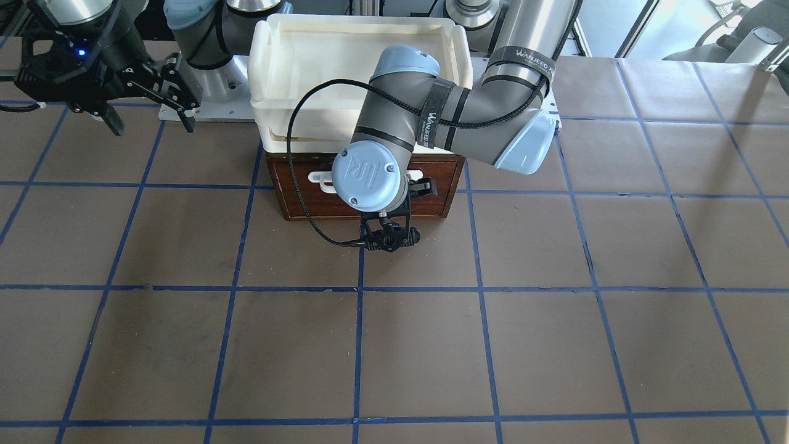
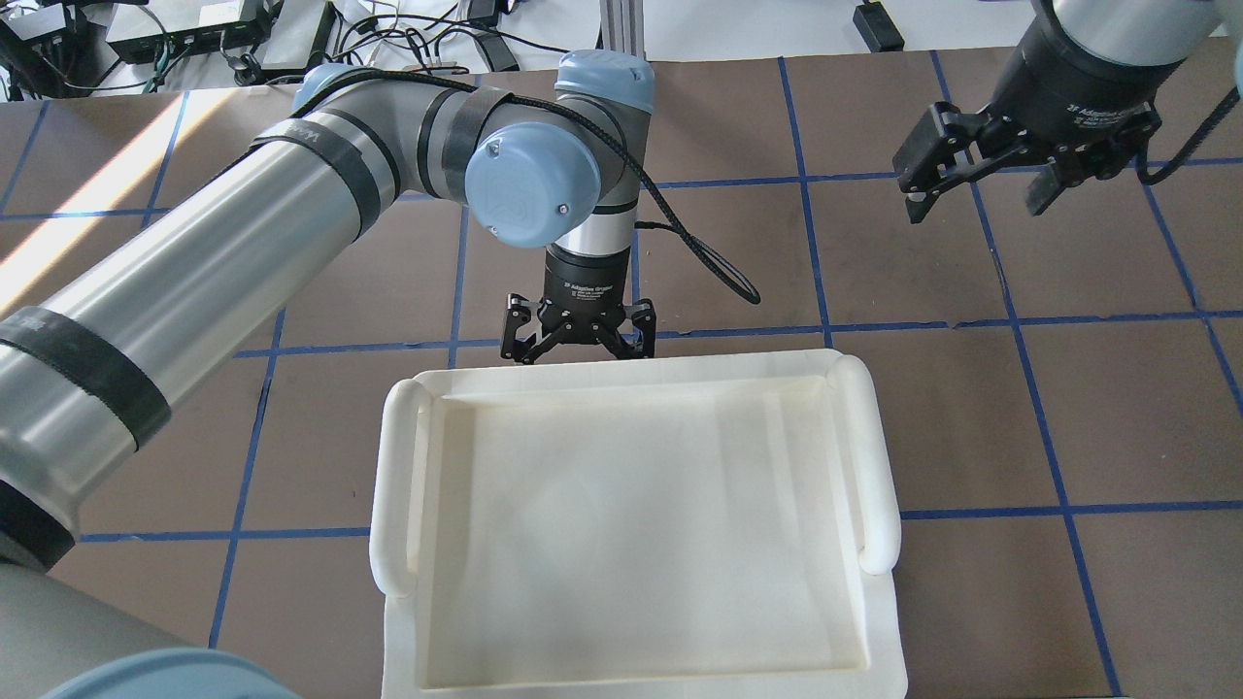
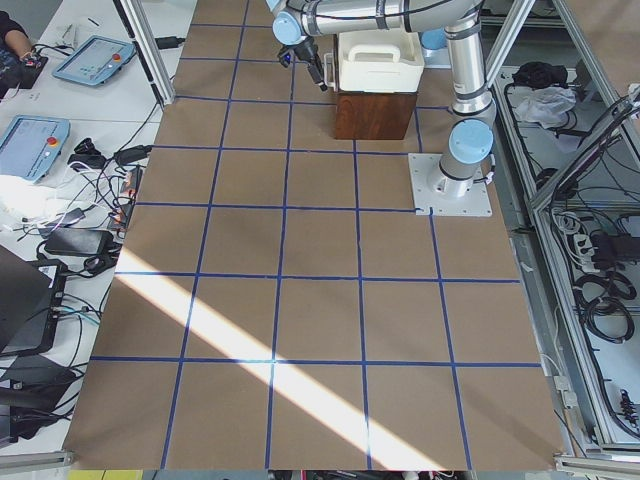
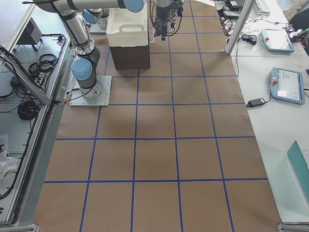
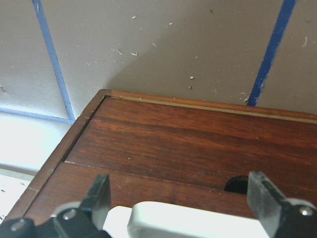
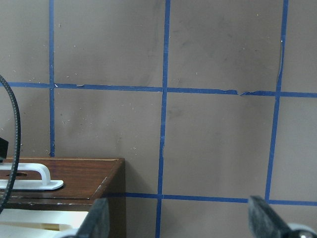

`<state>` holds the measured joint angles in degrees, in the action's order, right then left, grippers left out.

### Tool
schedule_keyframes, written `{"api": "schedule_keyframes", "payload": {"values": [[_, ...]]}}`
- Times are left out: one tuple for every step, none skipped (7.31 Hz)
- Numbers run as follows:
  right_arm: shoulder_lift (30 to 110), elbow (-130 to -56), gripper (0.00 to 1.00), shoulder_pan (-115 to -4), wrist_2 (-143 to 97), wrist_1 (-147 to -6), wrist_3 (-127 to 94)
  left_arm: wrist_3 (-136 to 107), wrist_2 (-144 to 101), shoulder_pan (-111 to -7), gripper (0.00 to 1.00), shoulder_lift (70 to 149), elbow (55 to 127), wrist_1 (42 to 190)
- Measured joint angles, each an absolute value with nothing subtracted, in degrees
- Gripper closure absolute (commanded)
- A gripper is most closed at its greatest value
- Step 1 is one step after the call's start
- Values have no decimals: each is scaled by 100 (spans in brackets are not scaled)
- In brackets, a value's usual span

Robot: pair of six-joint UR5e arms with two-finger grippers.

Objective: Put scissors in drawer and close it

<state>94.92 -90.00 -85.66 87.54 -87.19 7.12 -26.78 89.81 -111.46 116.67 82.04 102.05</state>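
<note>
The dark reddish-brown drawer sits under a cream-white tray. Its front lies flush in its wooden frame, so it looks shut and no interior shows. Its white loop handle runs across the front. My left gripper is open right at the drawer front. In the left wrist view its fingers stand either side of the handle without closing on it. My right gripper is open and empty, raised off to the side. The scissors show in no view.
The cream-white plastic tray rests on top of the drawer's box and hides it from overhead. The brown table with blue grid lines stretches in front of the drawer. The left arm's black cable loops across the drawer front.
</note>
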Motion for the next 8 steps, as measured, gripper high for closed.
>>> {"api": "schedule_keyframes", "payload": {"values": [[9491,-9000,0,-8568,8752,-8719,712,-2671,8978,-11134,0,11657,8173,10177],[9487,-9000,0,-8569,8748,-8721,712,-2645,8984,-11103,0,11638,8123,10103],[9485,-9000,0,-8569,8746,-8725,712,-2612,9003,-11067,0,11622,8042,10018],[9485,-9000,0,-8569,8746,-8727,712,-2579,8985,-10996,0,11612,7923,9856],[9484,-9000,0,-8569,8745,-8727,712,-2491,8927,-10861,0,11584,7787,9613],[9484,-9000,0,-8568,8745,-8728,712,-2286,8900,-10712,0,11506,7660,9407],[9483,-9000,0,-8567,8745,-8728,712,-1929,8900,-10516,0,11379,7523,9235],[9483,-9000,0,-8565,8745,-8728,712,-1568,8900,-10212,0,11213,7401,9151]]}}
